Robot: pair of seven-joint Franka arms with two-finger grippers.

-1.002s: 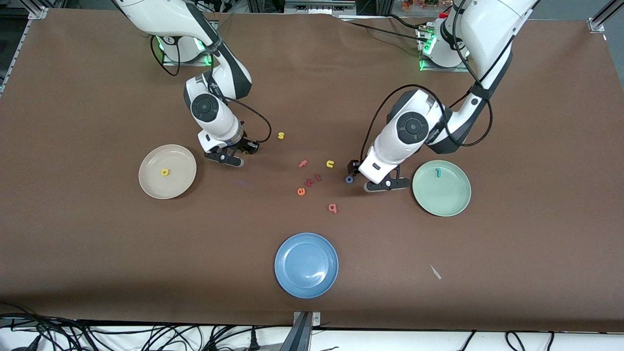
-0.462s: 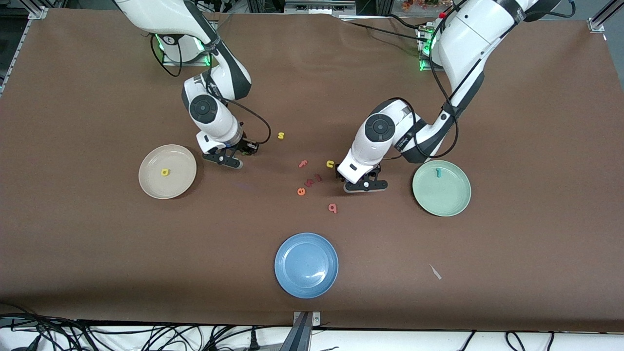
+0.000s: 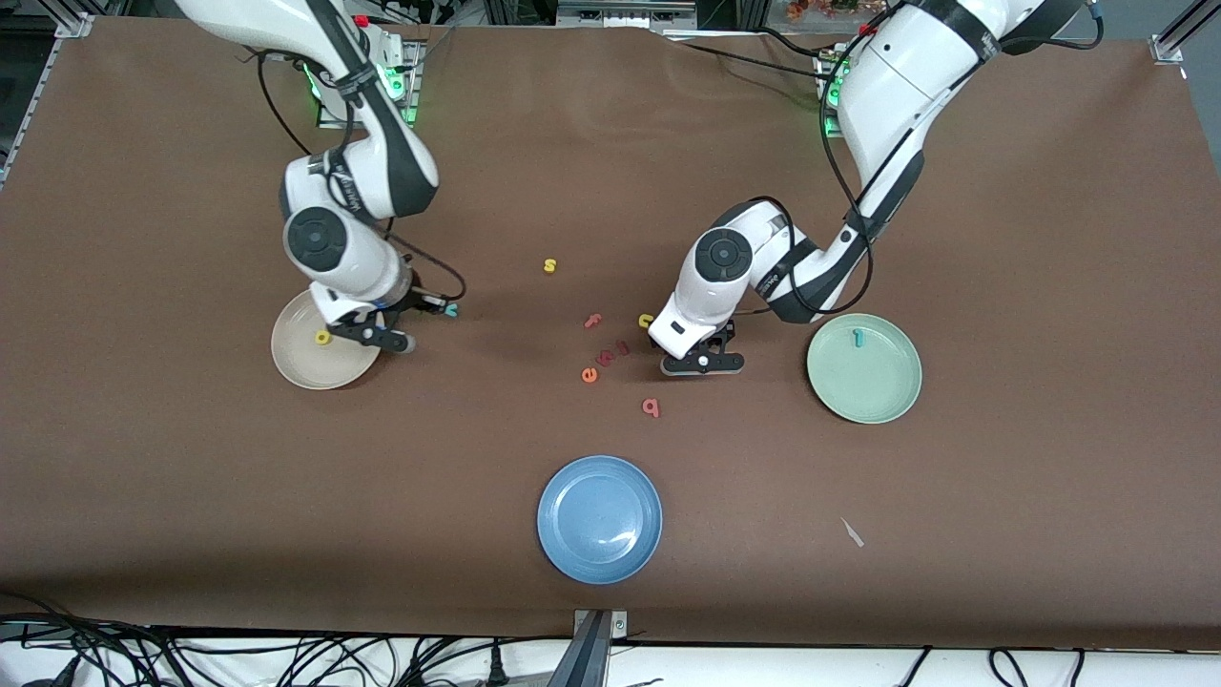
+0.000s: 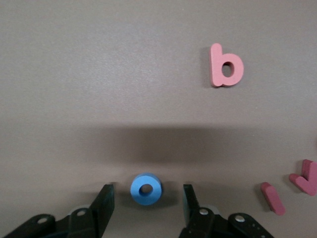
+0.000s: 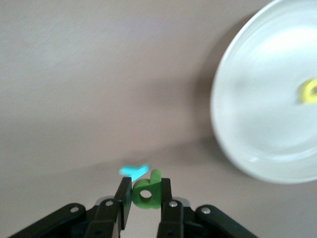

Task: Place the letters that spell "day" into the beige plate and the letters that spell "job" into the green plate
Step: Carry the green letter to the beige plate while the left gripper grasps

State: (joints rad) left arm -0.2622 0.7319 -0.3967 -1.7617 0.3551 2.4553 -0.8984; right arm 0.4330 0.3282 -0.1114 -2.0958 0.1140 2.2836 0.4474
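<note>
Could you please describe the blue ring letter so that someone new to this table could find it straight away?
Start at the green plate and look toward the middle of the table, where small foam letters lie scattered. The blue o lies flat between the open fingers of the left pincer. It is the only blue, ring-shaped letter; the letters beside it are pink.

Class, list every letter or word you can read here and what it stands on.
"a": yellow a, in the beige plate.
"j": teal j, in the green plate.
"d": green d, in the right gripper, by the beige plate.
"o": blue o, on the table between the left gripper's open fingers.
"b", "s", "e", "f": pink b, yellow s, orange e, pink f, on the table.
Others too small; no words.
</note>
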